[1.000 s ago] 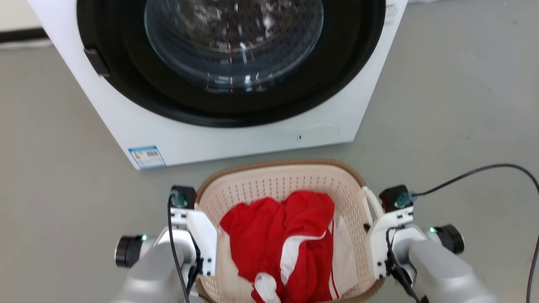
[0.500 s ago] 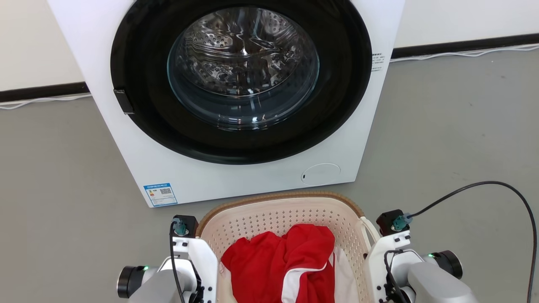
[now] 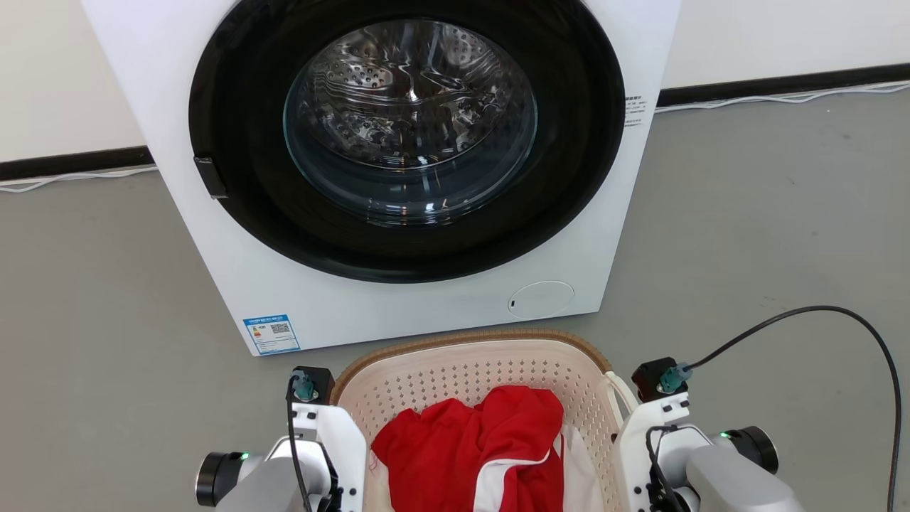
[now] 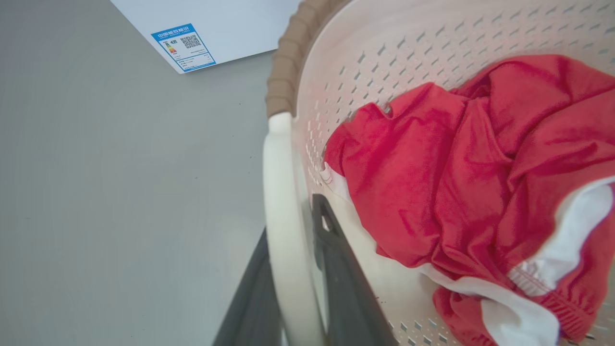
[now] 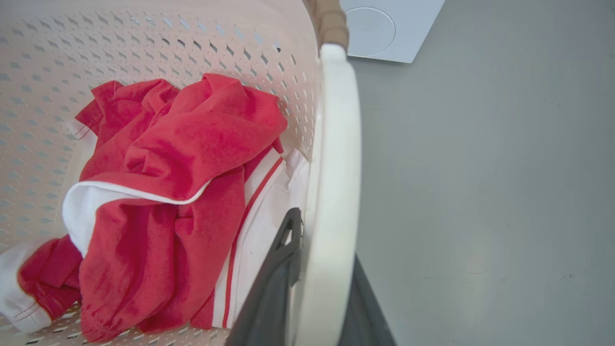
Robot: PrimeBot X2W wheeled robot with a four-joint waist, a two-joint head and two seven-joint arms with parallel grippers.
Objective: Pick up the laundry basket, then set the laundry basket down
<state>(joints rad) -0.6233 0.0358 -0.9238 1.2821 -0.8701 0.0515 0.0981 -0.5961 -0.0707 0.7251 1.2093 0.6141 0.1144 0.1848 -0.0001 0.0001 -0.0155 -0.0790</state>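
White washing machine (image 3: 398,313) faces the laundry basket (image 3: 469,338), left hand (image 4: 290,218) and right hand (image 5: 324,235) clamping its handles (image 4: 278,182).

Each forearm is silvery grey, with a white wrist housing dotted with small dark screws. Left of the laundry basket (image 3: 469,337), the left housing (image 3: 341,434) carries a black camera block (image 3: 313,384) with a teal plug and a thin black cable. Beside it a round black joint cap (image 3: 213,478) has a green light. Right of the basket the same parts repeat, with a long black cable (image 3: 817,311). The left tool (image 4: 290,226) and right tool (image 5: 324,240) have dark grey tapered fingers (image 4: 336,269), slotted near the tip.
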